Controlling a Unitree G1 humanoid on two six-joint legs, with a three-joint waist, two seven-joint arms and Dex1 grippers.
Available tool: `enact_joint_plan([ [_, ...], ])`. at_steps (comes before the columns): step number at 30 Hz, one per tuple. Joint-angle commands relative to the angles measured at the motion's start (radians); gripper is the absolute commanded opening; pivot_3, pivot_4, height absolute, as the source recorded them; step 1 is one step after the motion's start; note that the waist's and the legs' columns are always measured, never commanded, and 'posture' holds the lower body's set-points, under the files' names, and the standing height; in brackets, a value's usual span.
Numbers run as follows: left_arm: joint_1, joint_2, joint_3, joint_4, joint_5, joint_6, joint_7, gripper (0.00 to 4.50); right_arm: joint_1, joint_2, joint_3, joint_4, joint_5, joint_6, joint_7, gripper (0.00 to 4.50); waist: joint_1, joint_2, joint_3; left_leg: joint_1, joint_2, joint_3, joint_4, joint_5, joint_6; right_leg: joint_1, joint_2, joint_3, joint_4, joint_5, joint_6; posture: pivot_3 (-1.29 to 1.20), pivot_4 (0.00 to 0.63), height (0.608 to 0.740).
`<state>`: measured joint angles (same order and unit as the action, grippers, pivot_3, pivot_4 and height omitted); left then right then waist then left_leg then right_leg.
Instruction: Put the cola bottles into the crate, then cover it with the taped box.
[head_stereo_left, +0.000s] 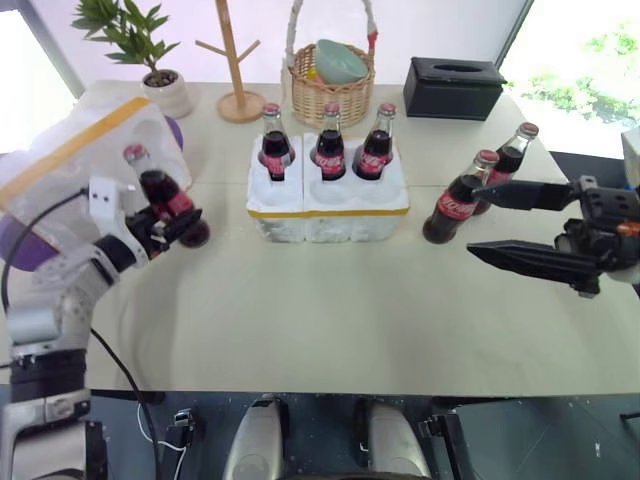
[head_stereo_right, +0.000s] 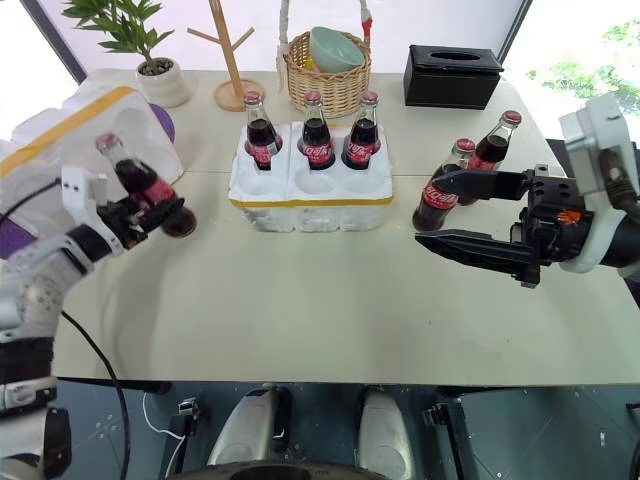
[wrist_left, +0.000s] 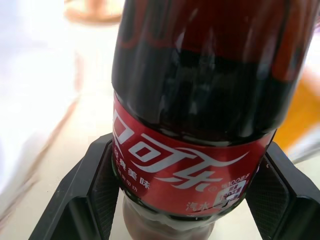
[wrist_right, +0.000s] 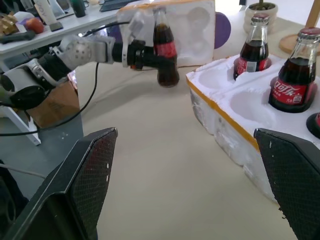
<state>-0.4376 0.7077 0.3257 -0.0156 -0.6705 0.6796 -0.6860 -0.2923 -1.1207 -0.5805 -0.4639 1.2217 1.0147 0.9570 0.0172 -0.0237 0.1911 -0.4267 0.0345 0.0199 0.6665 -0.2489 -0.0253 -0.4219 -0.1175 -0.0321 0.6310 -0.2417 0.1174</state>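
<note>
The left gripper (head_stereo_left: 170, 228), at the left of the head view, is clamped on a cola bottle (head_stereo_left: 160, 193) held clear of the table (head_stereo_left: 330, 310); its black fingers (wrist_left: 82, 192) press the bottle's red label from both sides, and the bottle leans with its red cap toward the upper left. Just behind it, at the far left edge of the frame, the taped box (head_stereo_left: 75, 160) lies tilted with its open hollow side facing the scene, a yellow tape band running across its top. Toward the centre of the frame stands the crate (head_stereo_left: 327, 200), a low white foam tray with a yellow band round its rim. Three cola bottles stand upright in its back row of wells (head_stereo_left: 275, 150) (head_stereo_left: 330, 148) (head_stereo_left: 376, 146); the three front wells are empty. To the right of the crate, two more bottles (head_stereo_left: 460, 200) (head_stereo_left: 508, 160) stand on the table close together. The right gripper (head_stereo_left: 505, 225), at the right of the frame, has its two fingers spread wide apart with nothing between them, its upper finger tip just in front of those two bottles. Along the upper edge of the table stand a potted plant (head_stereo_left: 150, 60), a wooden stand (head_stereo_left: 235, 70), a wicker basket (head_stereo_left: 330, 85) holding a bowl (head_stereo_left: 340, 60), and a black tissue box (head_stereo_left: 455, 88).
</note>
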Motion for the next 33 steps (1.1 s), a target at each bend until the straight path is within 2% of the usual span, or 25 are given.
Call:
enact_joint_plan([
  [1,-0.156,0.046,0.019,-0.102,-0.118,0.072,-0.055,2.78,0.008,-0.013,-0.02,-0.029,-0.034,-0.047,0.009,4.5,0.0,-0.001,0.001,0.0,0.0,0.0,0.0,0.0,0.0,0.0,0.0,0.0,0.0,0.0,0.0,0.0,0.15,0.736],
  [7,-0.373,-0.002,-0.125,0.007,-0.063,0.072,-0.119,2.78,0.047,0.005,-0.018,-0.034,-0.062,-0.075,0.008,4.5,-0.005,0.0,0.0,0.002,0.0,0.001,-0.001,0.0,0.0,0.001,0.0,0.001,0.0,0.0,0.001,0.0,0.15,0.736],
  [14,-0.441,-0.094,-0.316,0.234,0.174,-0.127,-0.171,2.78,0.089,0.03,-0.045,-0.054,-0.054,-0.089,-0.032,4.5,-0.005,-0.001,0.0,0.001,0.0,0.001,-0.001,0.0,0.0,0.0,0.0,0.001,0.0,0.0,0.001,0.0,0.15,0.736],
  [21,-0.468,-0.14,-0.333,0.345,0.272,-0.231,-0.187,2.78,0.137,0.045,-0.069,-0.071,-0.055,-0.094,-0.056,4.5,-0.004,-0.002,0.001,0.0,0.0,0.001,0.0,0.0,0.0,-0.001,0.0,0.001,0.0,0.0,0.001,0.0,0.15,0.736],
  [30,-0.454,-0.23,-0.376,0.428,0.363,-0.269,-0.18,2.78,0.112,0.045,-0.002,-0.052,-0.089,-0.132,-0.062,4.5,0.006,-0.001,0.001,0.001,-0.001,0.001,0.001,0.0,0.0,0.001,0.0,0.001,0.0,0.001,0.001,0.0,0.15,0.736],
  [32,-0.444,-0.226,-0.367,0.413,0.36,-0.251,-0.191,3.87,0.107,0.045,0.013,-0.048,-0.099,-0.141,-0.062,4.5,0.013,-0.001,0.001,0.001,-0.001,0.001,0.001,0.0,0.0,0.001,0.0,0.001,0.0,0.001,0.002,0.0,0.15,0.736],
  [33,-0.44,-0.223,-0.364,0.406,0.359,-0.245,-0.196,4.14,0.105,0.046,0.017,-0.047,-0.102,-0.143,-0.062,4.5,0.015,-0.001,0.001,0.001,-0.001,0.001,0.001,0.0,0.0,0.002,0.0,0.001,0.0,0.001,0.002,0.0,0.15,0.736],
])
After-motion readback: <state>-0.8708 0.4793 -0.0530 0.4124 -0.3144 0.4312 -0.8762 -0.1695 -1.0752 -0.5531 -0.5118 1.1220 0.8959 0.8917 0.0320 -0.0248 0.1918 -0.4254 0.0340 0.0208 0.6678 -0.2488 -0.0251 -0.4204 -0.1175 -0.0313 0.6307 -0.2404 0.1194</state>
